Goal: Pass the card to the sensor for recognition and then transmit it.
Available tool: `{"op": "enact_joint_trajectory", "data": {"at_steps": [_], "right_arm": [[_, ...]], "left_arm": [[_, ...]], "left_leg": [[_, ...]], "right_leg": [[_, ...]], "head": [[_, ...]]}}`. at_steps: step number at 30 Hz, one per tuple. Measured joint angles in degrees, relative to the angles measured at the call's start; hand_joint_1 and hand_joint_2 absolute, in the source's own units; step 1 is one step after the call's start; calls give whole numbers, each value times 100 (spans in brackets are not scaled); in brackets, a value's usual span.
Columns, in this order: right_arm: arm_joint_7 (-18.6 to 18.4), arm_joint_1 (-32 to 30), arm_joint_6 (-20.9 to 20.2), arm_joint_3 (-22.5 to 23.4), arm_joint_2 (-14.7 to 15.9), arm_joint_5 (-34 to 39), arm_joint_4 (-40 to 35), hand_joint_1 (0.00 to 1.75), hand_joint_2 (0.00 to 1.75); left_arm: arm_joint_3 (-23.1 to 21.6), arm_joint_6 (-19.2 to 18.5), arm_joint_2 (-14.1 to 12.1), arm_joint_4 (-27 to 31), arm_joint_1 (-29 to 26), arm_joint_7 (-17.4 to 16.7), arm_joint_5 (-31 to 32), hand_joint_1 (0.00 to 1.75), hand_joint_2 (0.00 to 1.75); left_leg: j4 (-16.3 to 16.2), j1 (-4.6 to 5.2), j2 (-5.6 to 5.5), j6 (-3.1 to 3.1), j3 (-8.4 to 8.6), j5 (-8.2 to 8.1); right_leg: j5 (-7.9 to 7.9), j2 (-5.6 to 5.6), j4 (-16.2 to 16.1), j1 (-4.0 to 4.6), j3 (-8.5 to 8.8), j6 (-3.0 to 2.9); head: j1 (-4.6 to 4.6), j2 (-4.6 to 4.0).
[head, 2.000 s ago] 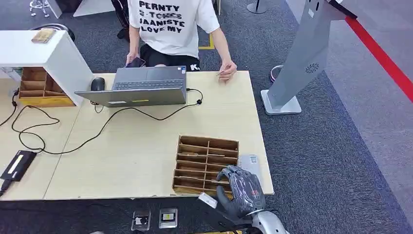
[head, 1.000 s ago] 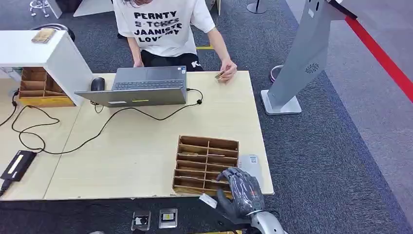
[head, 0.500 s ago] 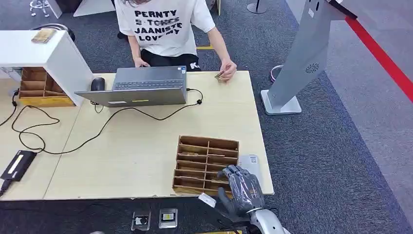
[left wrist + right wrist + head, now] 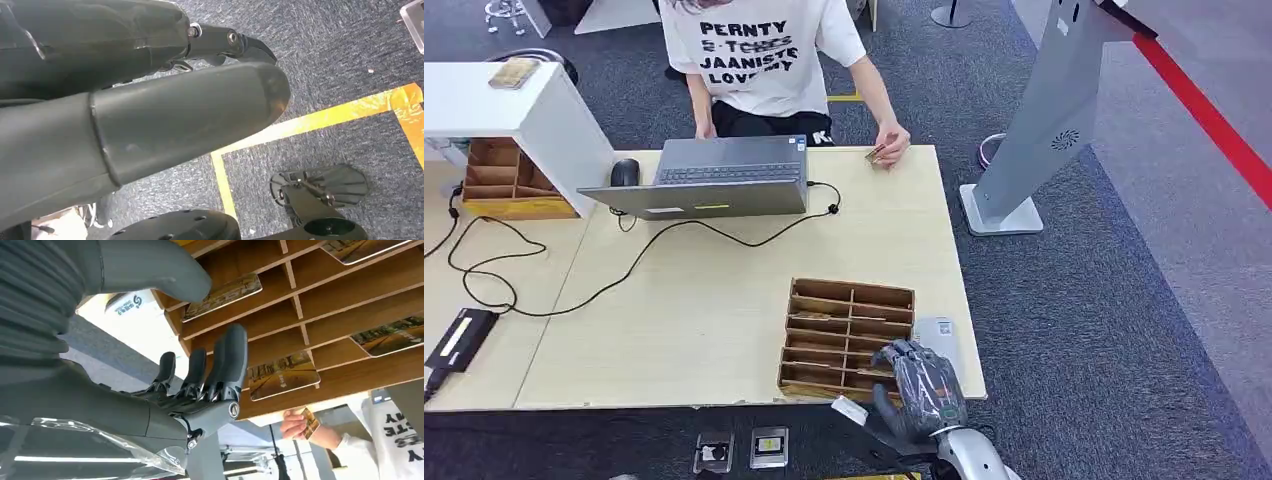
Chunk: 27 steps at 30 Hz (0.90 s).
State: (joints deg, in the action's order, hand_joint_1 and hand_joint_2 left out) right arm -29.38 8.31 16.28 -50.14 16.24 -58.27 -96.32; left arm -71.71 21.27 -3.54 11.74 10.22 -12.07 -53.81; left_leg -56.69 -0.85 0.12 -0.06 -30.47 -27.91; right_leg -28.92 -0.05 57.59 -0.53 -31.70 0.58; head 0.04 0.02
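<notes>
A wooden card organizer (image 4: 849,338) sits near the table's front edge, with picture cards lying in its slots (image 4: 282,375) (image 4: 222,290). Right beside it lies the flat white sensor (image 4: 936,333) (image 4: 129,302). My right hand (image 4: 919,388) (image 4: 200,385) hovers over the organizer's near right corner with fingers spread and nothing in it. Its fingertips (image 4: 235,340) are close above a card without touching it. My left hand (image 4: 165,115) hangs over the floor, fingers extended, holding nothing. At the far edge of the table a person pinches a card (image 4: 876,153) (image 4: 310,422).
An open laptop (image 4: 724,175), a mouse (image 4: 624,172) and a black cable (image 4: 664,240) occupy the far half of the table. A black device (image 4: 460,338) lies at the left. A grey kiosk stand (image 4: 1049,110) rises to the right of the table (image 4: 704,320).
My right hand has stayed over the organizer's corner. The person lifted a card at the far edge and moved the other hand from a phone to the laptop.
</notes>
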Motion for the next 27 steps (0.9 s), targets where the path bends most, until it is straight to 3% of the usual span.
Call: {"op": "enact_joint_trajectory", "data": {"at_steps": [8,27], "right_arm": [[26,0,-15,0,-61,18,44,93,175],[138,3,-52,0,-124,76,164,87,175]], "left_arm": [[0,-2,0,0,0,0,2,0,0],[18,2,0,0,-19,0,-63,0,0]], "left_leg": [[0,0,0,0,0,0],[0,0,0,0,0,0]], "right_leg": [[0,0,0,0,0,0],[0,0,0,0,0,0]], "head": [[0,0],[0,0]]}}
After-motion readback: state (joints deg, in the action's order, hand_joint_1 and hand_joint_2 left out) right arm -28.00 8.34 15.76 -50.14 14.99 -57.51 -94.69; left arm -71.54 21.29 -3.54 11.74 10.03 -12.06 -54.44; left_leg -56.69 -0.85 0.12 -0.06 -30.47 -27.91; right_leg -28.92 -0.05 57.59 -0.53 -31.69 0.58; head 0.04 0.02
